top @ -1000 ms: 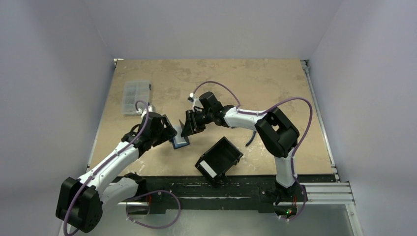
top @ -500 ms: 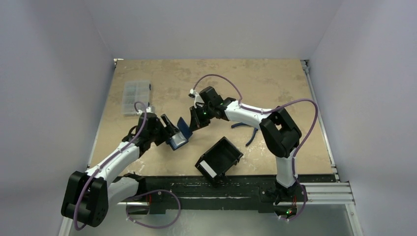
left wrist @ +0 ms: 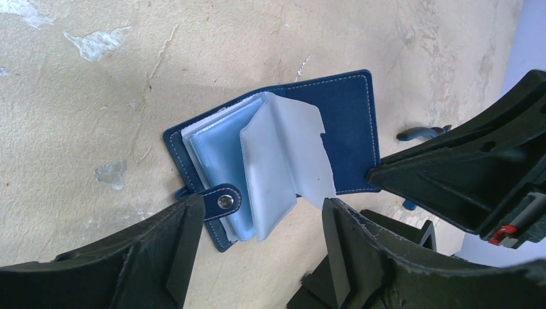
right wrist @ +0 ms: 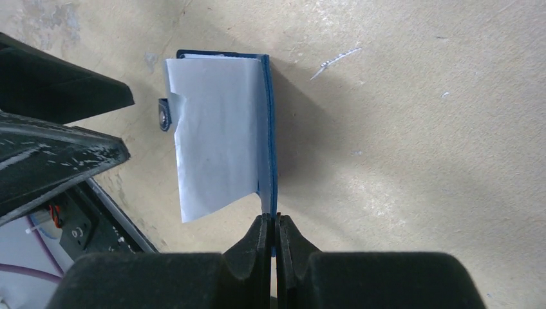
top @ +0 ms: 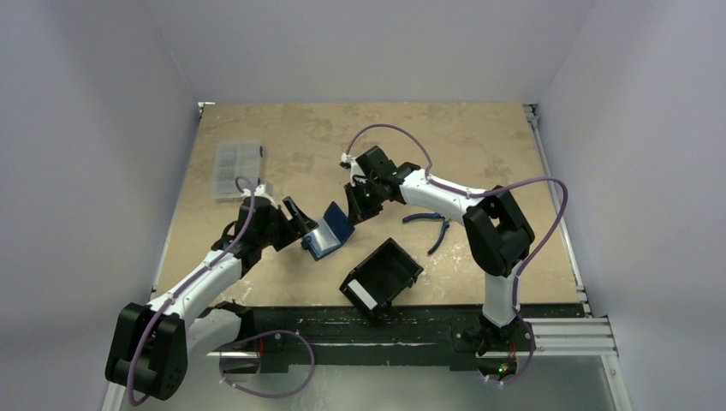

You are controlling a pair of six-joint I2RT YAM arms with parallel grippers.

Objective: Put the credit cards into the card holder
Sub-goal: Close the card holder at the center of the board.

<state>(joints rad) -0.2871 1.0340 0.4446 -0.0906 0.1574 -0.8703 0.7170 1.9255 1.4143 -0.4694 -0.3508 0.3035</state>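
The holder (top: 328,233) lies open near the middle of the tabletop (top: 479,145), between the two hands. Its near-left half rests flat, and its far-right cover stands tilted up. The right hand (top: 355,210) has closed tight on that cover's outer edge; its wrist view shows the two fingertips (right wrist: 257,232) pressed together on the thin blue edge (right wrist: 268,129), with pale plastic sleeves (right wrist: 212,141) fanned out to the left of it. The left hand (top: 295,224) is spread wide and holds nothing. It sits just left of the holder, and in its wrist view the fingers (left wrist: 161,257) straddle the holder's near side. One finger is beside the snap strap (left wrist: 222,201), but contact cannot be told. The sleeves (left wrist: 283,161) stand partly raised over the light blue inside.

A black tray (top: 381,278) with a white label lies near the holder on its near-right side. Blue-handled pliers (top: 432,224) lie to the right, under the right arm. A clear compartment box (top: 237,169) sits at the far left.
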